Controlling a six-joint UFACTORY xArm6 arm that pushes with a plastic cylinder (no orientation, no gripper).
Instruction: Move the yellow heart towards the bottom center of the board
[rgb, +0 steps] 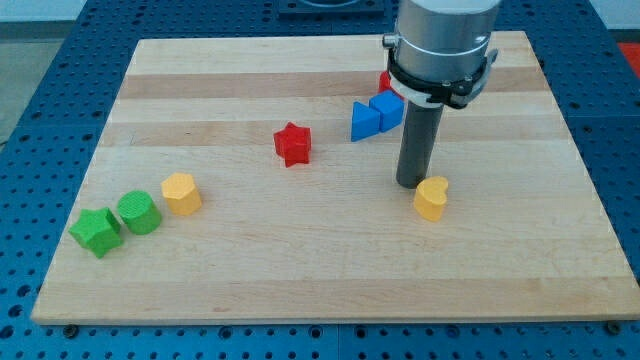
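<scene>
The yellow heart (432, 197) lies on the wooden board (330, 270), right of centre and a little below the middle. My tip (411, 184) stands just above and left of the heart, touching or almost touching its upper left edge. The dark rod rises from there to the grey arm body at the view's top.
A blue triangular block (366, 121) and a blue cube (387, 109) sit just above and left of the rod, with a red block (385, 81) partly hidden behind the arm. A red star (293, 144) lies near centre. A yellow hexagon (181, 193), green cylinder (138, 212) and green star (97, 231) lie at the left.
</scene>
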